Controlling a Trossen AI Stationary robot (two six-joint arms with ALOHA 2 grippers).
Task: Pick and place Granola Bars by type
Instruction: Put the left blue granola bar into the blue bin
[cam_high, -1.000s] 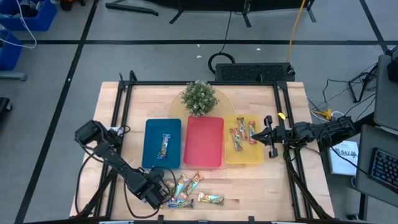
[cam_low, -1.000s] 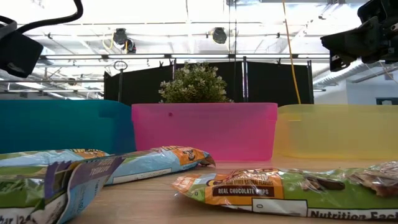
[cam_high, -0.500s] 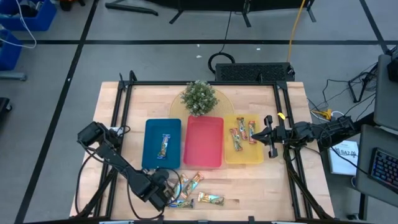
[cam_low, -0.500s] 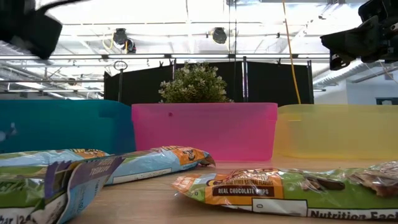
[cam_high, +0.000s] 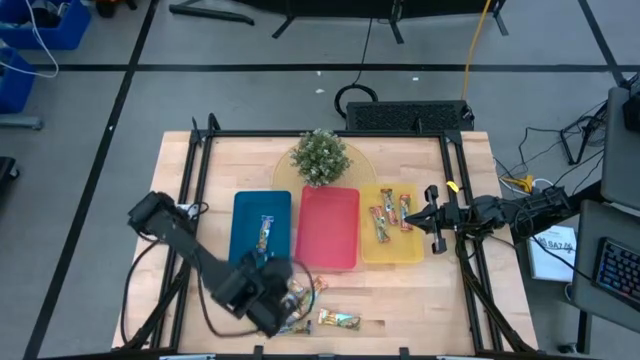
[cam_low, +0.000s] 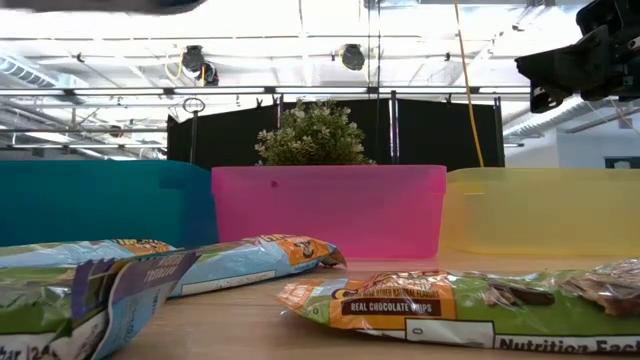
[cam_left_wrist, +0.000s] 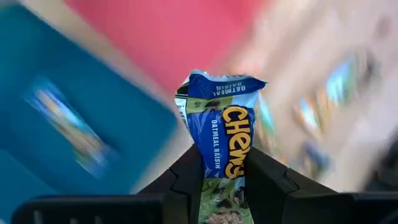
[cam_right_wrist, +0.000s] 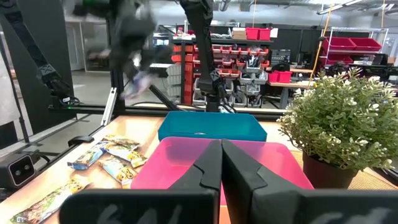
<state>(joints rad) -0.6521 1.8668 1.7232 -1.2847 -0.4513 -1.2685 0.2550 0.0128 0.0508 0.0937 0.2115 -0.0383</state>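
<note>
Wooden boards make up the table (cam_high: 470, 290), and three flat plastic trays sit in a row on it. Take the red tray (cam_high: 328, 228) in the middle as the marker. One side of it has the blue tray (cam_high: 245, 225). The other side has the yellow tray (cam_high: 392, 252). Behind it stands a little bushy green plant (cam_high: 320, 156).

Near the front edge of the red tray, the left gripper (cam_left_wrist: 222, 186) is up in the air. It pinches a blue granola bar (cam_left_wrist: 221, 134) around its middle. The bar sticks down past the tips of the two dark fingers (cam_left_wrist: 186, 180). It looks very light. Its wrapper is shiny, thin and crinkly, so it may slip or bend. Holding it on the flat part, not on the floppy crimped tip, looks like the safest way.

More loose bars (cam_high: 325, 305) lie in a small heap on the wood in front of the red tray. Some have blue on them and some have green and orange. One bar (cam_high: 263, 235) lies inside the blue tray. A few red and orange bars (cam_high: 392, 215) lie in the yellow tray. The red tray has nothing in it.

Past the yellow tray, the right gripper (cam_high: 418, 217) waits with its fingers pressed together, holding nothing.
</note>
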